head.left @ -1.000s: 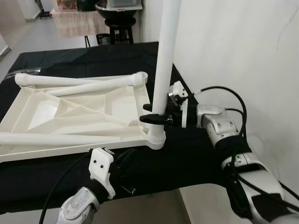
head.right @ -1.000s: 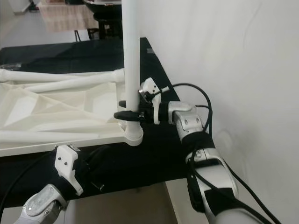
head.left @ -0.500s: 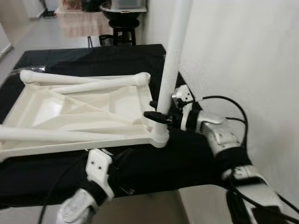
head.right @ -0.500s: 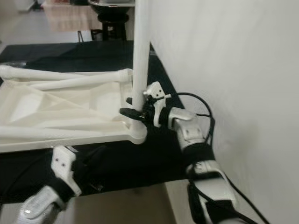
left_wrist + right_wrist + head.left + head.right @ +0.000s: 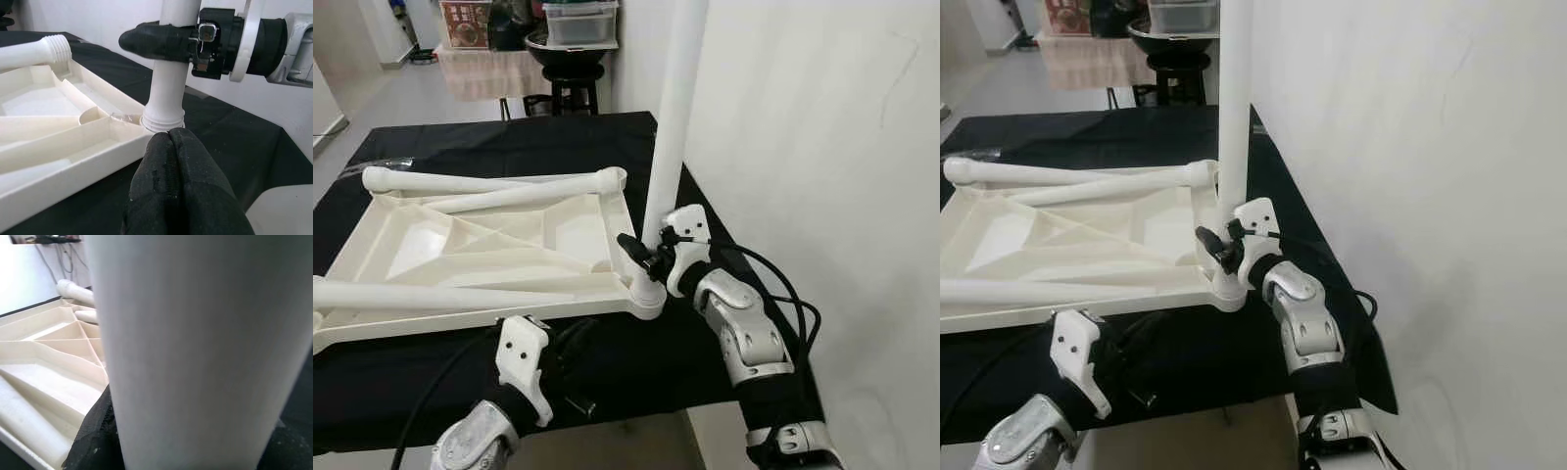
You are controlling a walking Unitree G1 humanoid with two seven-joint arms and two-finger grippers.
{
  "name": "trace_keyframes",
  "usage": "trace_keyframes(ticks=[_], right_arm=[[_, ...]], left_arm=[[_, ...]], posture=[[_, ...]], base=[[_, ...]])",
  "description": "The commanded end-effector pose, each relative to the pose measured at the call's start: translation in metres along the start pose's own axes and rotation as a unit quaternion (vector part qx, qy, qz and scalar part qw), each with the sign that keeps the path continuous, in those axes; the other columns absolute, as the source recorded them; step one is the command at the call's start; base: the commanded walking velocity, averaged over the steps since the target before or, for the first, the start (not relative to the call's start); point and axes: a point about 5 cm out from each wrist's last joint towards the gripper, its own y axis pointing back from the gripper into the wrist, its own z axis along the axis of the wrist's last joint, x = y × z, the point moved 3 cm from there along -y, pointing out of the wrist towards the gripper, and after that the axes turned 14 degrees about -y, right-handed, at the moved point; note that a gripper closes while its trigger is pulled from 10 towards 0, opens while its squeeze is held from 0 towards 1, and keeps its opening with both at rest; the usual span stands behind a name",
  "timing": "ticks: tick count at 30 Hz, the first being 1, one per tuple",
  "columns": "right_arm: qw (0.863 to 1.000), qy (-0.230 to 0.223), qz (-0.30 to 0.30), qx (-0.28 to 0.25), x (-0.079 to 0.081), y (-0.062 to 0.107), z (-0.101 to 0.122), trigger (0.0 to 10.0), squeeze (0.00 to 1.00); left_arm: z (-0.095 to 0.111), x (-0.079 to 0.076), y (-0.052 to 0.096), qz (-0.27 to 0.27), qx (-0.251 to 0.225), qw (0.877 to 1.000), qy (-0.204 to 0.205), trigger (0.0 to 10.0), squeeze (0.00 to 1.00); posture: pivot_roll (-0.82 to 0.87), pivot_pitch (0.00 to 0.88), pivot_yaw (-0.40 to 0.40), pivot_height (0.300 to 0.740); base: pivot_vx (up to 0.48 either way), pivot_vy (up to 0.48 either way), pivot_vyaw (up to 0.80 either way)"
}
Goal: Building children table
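A white children's tabletop (image 5: 489, 245) lies upside down on a black-clothed table (image 5: 509, 137). One white leg (image 5: 671, 127) stands upright in the socket at its near right corner (image 5: 163, 120). My right gripper (image 5: 641, 257) is shut on this leg just above the socket, and the leg (image 5: 195, 347) looms close in the right wrist view. My left gripper (image 5: 169, 139) is shut with nothing in it, low at the table's front edge and pointing at the socket. Three more legs lie across the tabletop: two at the far side (image 5: 489, 181) and one along the near side (image 5: 431, 294).
A white wall (image 5: 822, 147) runs close along the table's right side. Behind the table stand a black stool (image 5: 570, 69) and a cloth-covered shelf (image 5: 489, 69). The table's front edge is just below my left wrist (image 5: 524, 362).
My right forearm has swung from the leg's right side round toward the table's front, still shut on the leg. The camera has shifted too. The left gripper has stayed put.
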Motion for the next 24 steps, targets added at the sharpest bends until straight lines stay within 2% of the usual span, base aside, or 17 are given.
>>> trace_keyframes(ticks=[1, 2, 4, 5, 6, 8, 9, 11, 12, 13, 18, 21, 22, 23, 24], right_arm=[[0.999, -0.013, 0.035, 0.023, 0.006, -0.002, -0.008, 10.0, 1.00], [0.998, -0.009, 0.066, 0.020, 0.007, -0.003, -0.002, 10.0, 1.00], [0.998, -0.009, 0.066, 0.020, 0.007, -0.003, -0.002, 10.0, 1.00], [0.994, -0.005, 0.105, 0.020, 0.007, -0.003, 0.004, 10.0, 1.00], [0.994, -0.005, 0.105, 0.020, 0.007, -0.003, 0.004, 10.0, 1.00], [0.988, 0.019, 0.148, 0.034, 0.004, -0.003, 0.011, 10.0, 1.00], [0.985, 0.033, 0.165, 0.047, 0.003, -0.002, 0.011, 10.0, 0.36], [0.982, 0.042, 0.174, 0.056, 0.002, -0.002, 0.011, 10.0, 0.36], [0.979, 0.042, 0.189, 0.064, 0.000, -0.002, 0.012, 10.0, 0.00], [0.975, 0.038, 0.207, 0.073, -0.001, -0.003, 0.013, 10.0, 0.00], [0.969, 0.037, 0.229, 0.089, -0.004, -0.003, 0.013, 10.0, 0.00], [0.963, 0.014, 0.247, 0.107, -0.012, -0.002, 0.013, 10.0, 0.00], [0.962, 0.002, 0.251, 0.110, -0.016, -0.002, 0.015, 3.4, 0.00], [0.962, -0.007, 0.252, 0.109, -0.019, -0.002, 0.017, 3.4, 0.00], [0.962, -0.014, 0.250, 0.106, -0.021, -0.002, 0.019, 0.0, 0.00]], left_arm=[[-0.001, 0.001, 0.001, -0.001, 0.006, 1.000, 0.001, 10.0, 0.00], [0.000, 0.000, 0.000, -0.003, 0.005, 1.000, 0.002, 10.0, 0.00], [0.000, 0.000, 0.000, -0.003, 0.005, 1.000, 0.002, 10.0, 0.00], [0.000, 0.000, 0.000, -0.004, 0.005, 1.000, 0.002, 10.0, 0.00], [0.000, 0.000, 0.000, -0.004, 0.005, 1.000, 0.002, 10.0, 0.00], [0.001, -0.001, -0.001, -0.003, 0.003, 1.000, 0.003, 10.0, 0.00], [0.001, -0.002, -0.001, -0.002, 0.003, 1.000, 0.003, 10.0, 0.00], [0.002, -0.002, -0.001, -0.001, 0.003, 1.000, 0.003, 10.0, 0.00], [0.002, -0.002, -0.001, 0.000, 0.003, 1.000, 0.003, 10.0, 0.00], [0.002, -0.003, -0.001, 0.001, 0.003, 1.000, 0.004, 10.0, 0.00], [0.003, -0.003, -0.001, 0.002, 0.003, 1.000, 0.004, 10.0, 0.00], [0.004, -0.005, 0.000, 0.001, 0.004, 1.000, 0.005, 10.0, 0.00], [0.004, -0.006, 0.000, 0.000, 0.005, 1.000, 0.005, 10.0, 0.00], [0.004, -0.006, 0.000, 0.000, 0.005, 1.000, 0.005, 10.0, 0.00], [0.004, -0.007, 0.001, 0.000, 0.005, 1.000, 0.005, 10.0, 0.00]], posture=[[0.00, 0.051, -0.034, 0.740], [0.00, 0.052, -0.034, 0.740], [0.00, 0.052, -0.034, 0.740], [0.01, 0.052, -0.039, 0.740], [0.01, 0.052, -0.039, 0.740], [0.02, 0.054, -0.051, 0.740], [0.02, 0.055, -0.053, 0.740], [0.02, 0.055, -0.054, 0.740], [0.03, 0.059, -0.058, 0.740], [0.03, 0.060, -0.060, 0.740], [0.03, 0.064, -0.063, 0.740], [0.04, 0.070, -0.069, 0.740], [0.05, 0.074, -0.073, 0.740], [0.05, 0.075, -0.074, 0.740], [0.05, 0.077, -0.075, 0.740]], base=[[0.000, 0.000, 0.00], [0.000, 0.000, 0.00], [0.000, 0.000, 0.00], [0.000, 0.000, 0.00], [0.000, 0.000, 0.00], [0.000, 0.000, 0.00], [0.000, 0.000, 0.00], [0.000, 0.000, 0.00], [0.000, 0.000, 0.00], [0.000, 0.000, 0.00], [0.000, 0.000, 0.00], [0.000, 0.000, 0.00], [0.000, 0.000, 0.00], [0.000, 0.000, 0.00], [0.000, 0.000, 0.00]])
